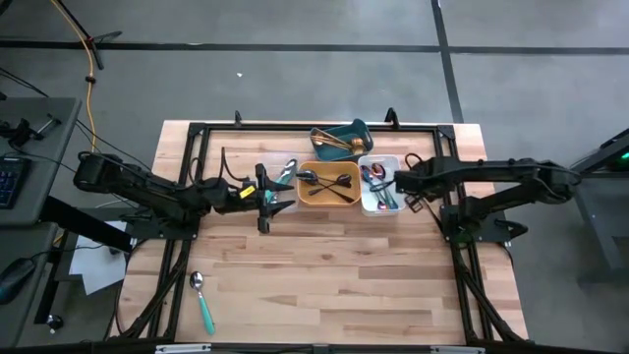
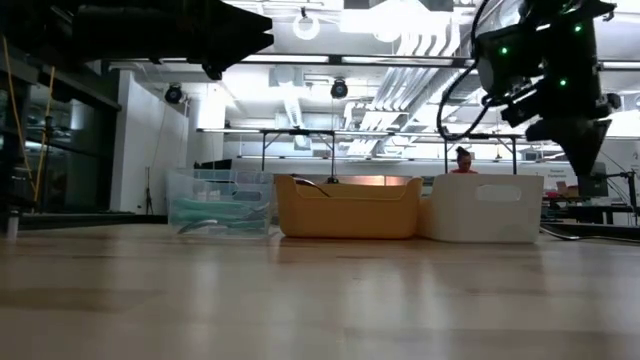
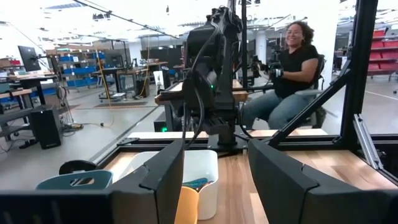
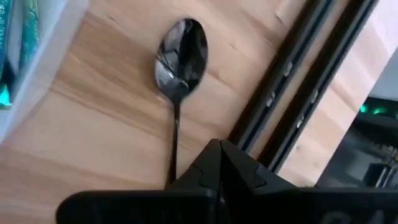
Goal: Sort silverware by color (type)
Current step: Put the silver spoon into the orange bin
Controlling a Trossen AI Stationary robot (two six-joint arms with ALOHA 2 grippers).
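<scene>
The right gripper's fingers (image 4: 219, 163) are shut above 1 dark black spoon (image 4: 181, 59) on the wooden table (image 4: 106, 130), while the left gripper's fingers (image 3: 283, 177) are spreading wide.

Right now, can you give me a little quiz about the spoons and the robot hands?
1. True or false: the teal-handled spoon lies by itself on the table, with neither gripper near it.
2. What colour is the spoon that lies below the right gripper? A gold, B black, C pink.
3. Fill in: the left gripper has its fingers ___ (open or shut).

Key: 1 true. 2 B, the black spoon. 3 open.
</scene>
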